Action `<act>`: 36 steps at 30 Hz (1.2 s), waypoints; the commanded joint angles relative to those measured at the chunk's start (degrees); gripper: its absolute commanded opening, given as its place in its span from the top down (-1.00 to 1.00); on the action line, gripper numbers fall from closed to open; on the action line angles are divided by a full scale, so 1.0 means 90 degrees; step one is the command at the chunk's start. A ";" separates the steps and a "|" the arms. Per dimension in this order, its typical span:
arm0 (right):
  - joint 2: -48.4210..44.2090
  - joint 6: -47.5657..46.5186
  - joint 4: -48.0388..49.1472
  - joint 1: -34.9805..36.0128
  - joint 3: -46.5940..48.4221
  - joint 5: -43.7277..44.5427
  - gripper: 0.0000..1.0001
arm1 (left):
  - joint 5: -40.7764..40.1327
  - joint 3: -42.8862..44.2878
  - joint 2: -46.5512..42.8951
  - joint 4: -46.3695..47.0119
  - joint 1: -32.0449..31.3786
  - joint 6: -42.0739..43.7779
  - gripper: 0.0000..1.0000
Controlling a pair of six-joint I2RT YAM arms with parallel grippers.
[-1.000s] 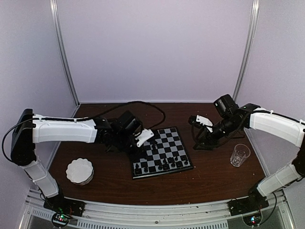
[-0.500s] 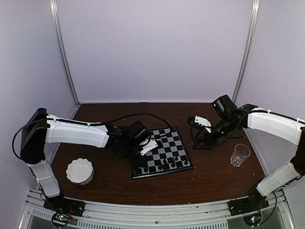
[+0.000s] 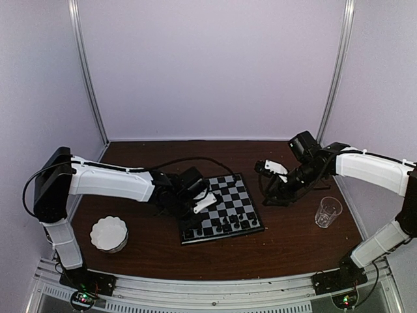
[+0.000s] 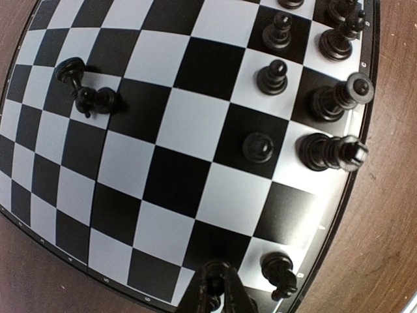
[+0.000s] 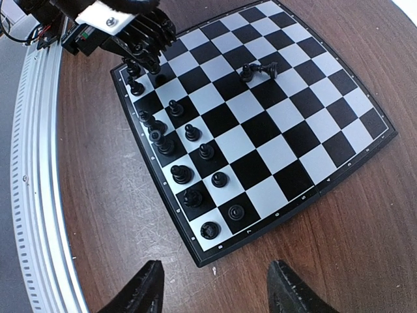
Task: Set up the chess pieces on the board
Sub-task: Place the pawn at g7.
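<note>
Dark brown wood-grain counter (image 3: 293, 244). White scalloped dish (image 3: 109, 234) sits front left. Clear drinking glass (image 3: 328, 212) stands upright on the right, well apart from the dish. Slotted silver rail (image 3: 208, 287) runs along the counter's near edge. Pale lilac walls (image 3: 208, 65) enclose three sides. A slim metal pole (image 3: 88, 78) rises at the rear left corner, a second pole (image 3: 333, 72) at the rear right.

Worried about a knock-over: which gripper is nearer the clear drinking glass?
Right. The right gripper hangs open just right of the black-and-white chessboard, with the clear drinking glass farther right, untouched. The left gripper, shut, is over the board's near-left corner.
</note>
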 commanded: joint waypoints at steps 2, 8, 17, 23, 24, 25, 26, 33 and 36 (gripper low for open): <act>0.0064 -0.0074 0.0038 -0.0020 0.0066 -0.0006 -0.12 | 0.0050 0.0208 0.0150 -0.0054 0.0023 -0.0034 0.79; 0.0064 -0.0075 0.0023 -0.0020 0.0065 -0.0005 -0.12 | 0.0079 0.0267 0.0215 -0.0093 0.0027 -0.0063 0.75; 0.0083 -0.0076 0.0010 -0.0014 0.0073 -0.0036 -0.11 | 0.0009 0.0325 0.0275 -0.0171 0.0028 -0.0097 0.69; 0.0045 -0.0050 -0.0080 -0.0009 0.0154 -0.0094 -0.11 | -0.0086 0.0384 0.0126 -0.0310 0.0020 -0.0130 0.53; 0.0044 -0.0036 -0.0115 -0.0012 0.0213 -0.0087 -0.11 | -0.0156 0.0392 0.0029 -0.0353 0.0027 -0.0118 0.50; 0.0056 -0.0027 -0.0178 -0.0014 0.0286 -0.0091 -0.11 | -0.0232 0.0428 -0.0129 -0.0440 0.0028 -0.0097 0.44; 0.0082 -0.0033 -0.0246 -0.0013 0.0372 -0.0106 -0.11 | -0.0246 0.0471 -0.0262 -0.0498 0.0035 -0.0071 0.41; 0.0891 -0.0141 -0.0838 -0.0009 0.1554 -0.0154 -0.11 | 0.0033 0.1062 -0.0975 -0.0679 0.0237 0.0063 0.17; 0.1353 -0.0081 -0.0927 0.0102 0.2041 -0.0017 -0.08 | 0.0496 0.1408 -0.1001 -0.0636 0.0697 -0.0339 0.12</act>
